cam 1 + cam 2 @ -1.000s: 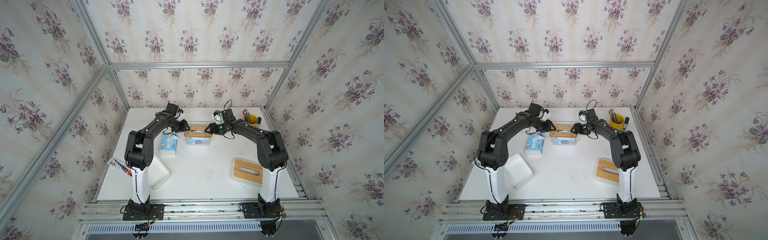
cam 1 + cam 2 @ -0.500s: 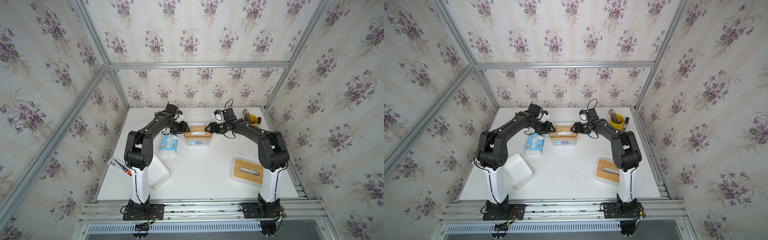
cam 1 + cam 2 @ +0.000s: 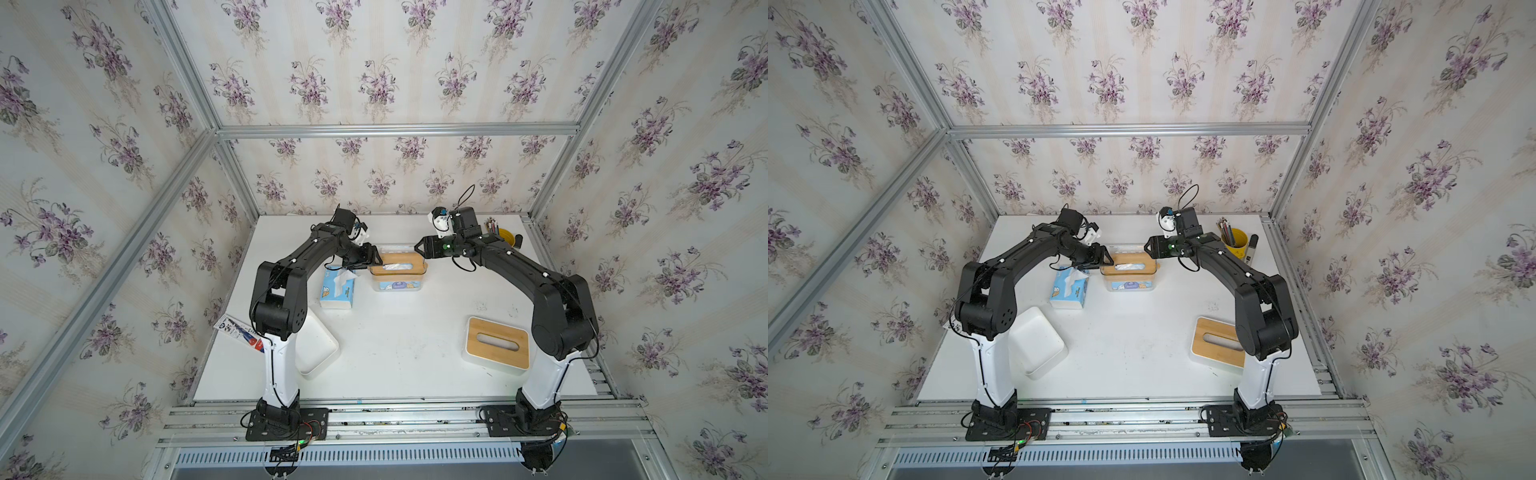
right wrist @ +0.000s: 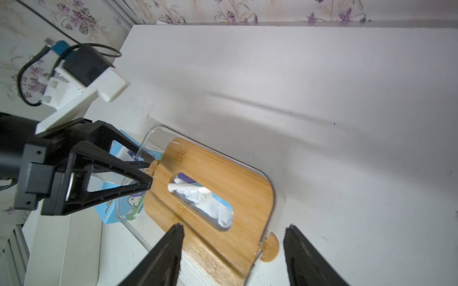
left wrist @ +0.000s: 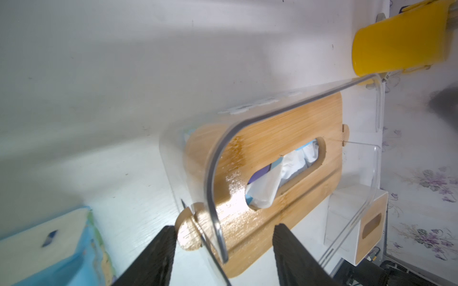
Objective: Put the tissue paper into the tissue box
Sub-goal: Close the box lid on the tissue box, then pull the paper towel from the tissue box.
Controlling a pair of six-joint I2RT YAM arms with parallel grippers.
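Note:
The clear tissue box [image 3: 398,282] [image 3: 1128,284] stands at the back middle of the table, with a bamboo lid [image 5: 272,138] [image 4: 223,173] lying on it. White tissue paper [image 5: 277,178] [image 4: 200,195] shows through the lid's slot, inside the box. My left gripper [image 3: 376,262] [image 5: 223,229] is open at the box's left end, and the lid's round tab lies between its fingers, untouched. At the right end my right gripper [image 3: 417,247] [image 4: 234,229] is open too, raised above the other tab, clear of it.
A blue tissue pack [image 3: 338,286] lies just left of the box. A white tray [image 3: 318,347] sits front left. A second white box with a bamboo lid [image 3: 496,345] sits front right. A yellow pen cup [image 3: 505,235] stands back right.
My left gripper's jaws have spread wider at the lid's end. My left arm has stayed almost where it was, but my right gripper has risen at the other end of the box.

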